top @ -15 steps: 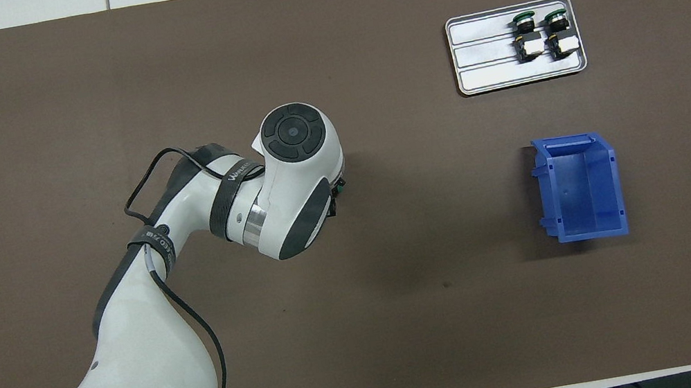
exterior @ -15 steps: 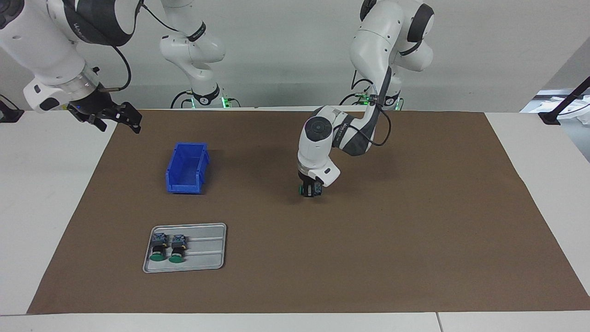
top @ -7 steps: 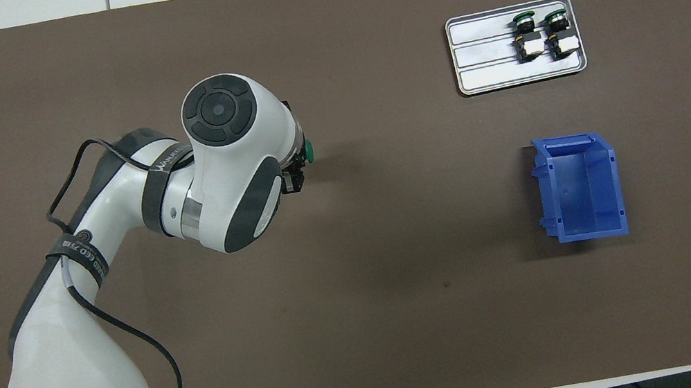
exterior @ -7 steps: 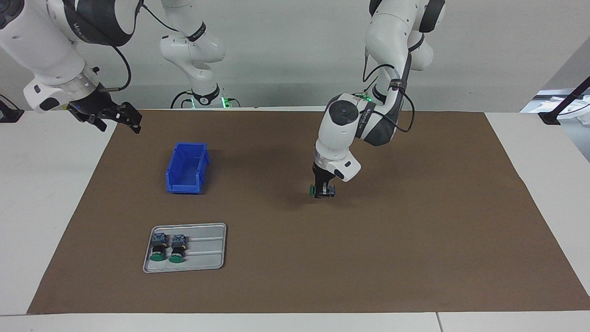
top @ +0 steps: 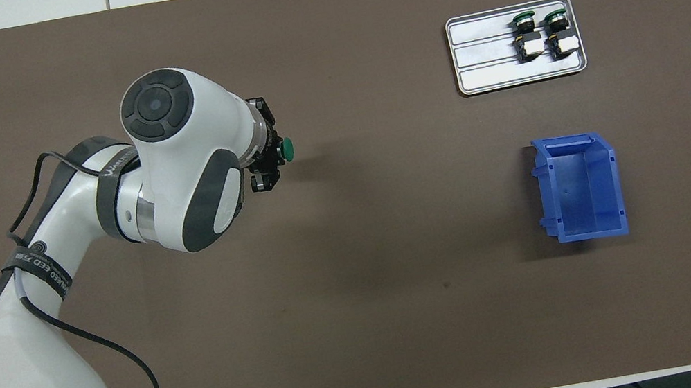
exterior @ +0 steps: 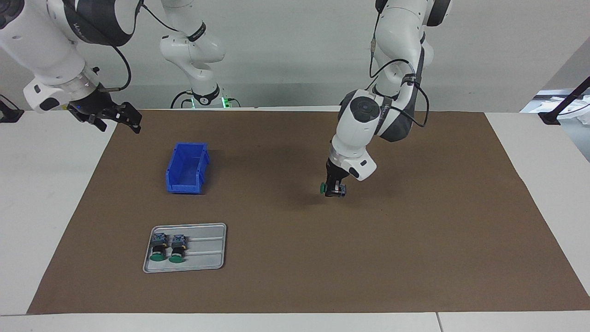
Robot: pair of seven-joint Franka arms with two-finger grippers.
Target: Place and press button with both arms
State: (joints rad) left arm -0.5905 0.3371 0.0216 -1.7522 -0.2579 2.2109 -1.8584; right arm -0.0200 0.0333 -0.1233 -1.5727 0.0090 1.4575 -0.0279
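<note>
Two arms are in view. Left gripper [exterior: 335, 189] hangs low over the brown mat [exterior: 415, 240] near the middle of the desk [exterior: 46, 184], its fingers clamped on the button [exterior: 331, 188]. The button lies sideways between the fingers, green cap pointing toward the right arm's end of the desk, grey-blue base on the other side of the fingers. It does not touch the mat. Right gripper [exterior: 113, 121] waits raised over the mat's edge at its own end, fingers apart and holding nothing. Between the two sets of fingers stands a blue bin [exterior: 187, 168]. Beside the bin, farther from the robots, a grey tray [exterior: 207, 253] carries two more buttons [exterior: 167, 248] lying side by side.
</note>
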